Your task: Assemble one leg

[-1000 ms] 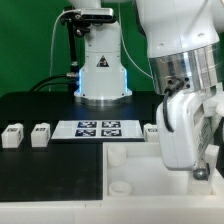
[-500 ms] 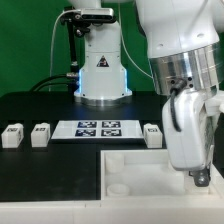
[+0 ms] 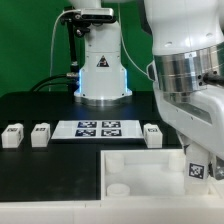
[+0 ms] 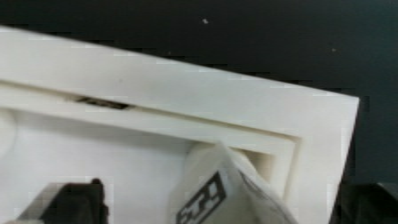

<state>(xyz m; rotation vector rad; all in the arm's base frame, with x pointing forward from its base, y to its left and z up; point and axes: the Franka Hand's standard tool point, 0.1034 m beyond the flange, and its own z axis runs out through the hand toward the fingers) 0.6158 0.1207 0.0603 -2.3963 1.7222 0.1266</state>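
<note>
A white leg (image 3: 197, 168) with a black-and-white tag stands upright at the corner of the large white tray-like piece (image 3: 140, 165) nearest the exterior view's right. In the wrist view the same leg (image 4: 222, 190) rises between my dark fingers (image 4: 71, 202), with a gap on each side. My gripper (image 4: 226, 207) is open around it and touches nothing. The arm's hand (image 3: 200, 115) hangs just above that leg. Three more legs (image 3: 12, 135) (image 3: 40, 133) (image 3: 152, 134) lie in a row on the black table.
The marker board (image 3: 97, 128) lies between the loose legs. The robot's white base (image 3: 101, 75) stands behind it. A round socket (image 3: 118, 187) shows at the tray-like piece's near corner.
The jaws have opened and let go of the leg. The hand has turned, so the leg now shows standing on its own at the tray-like piece's corner.
</note>
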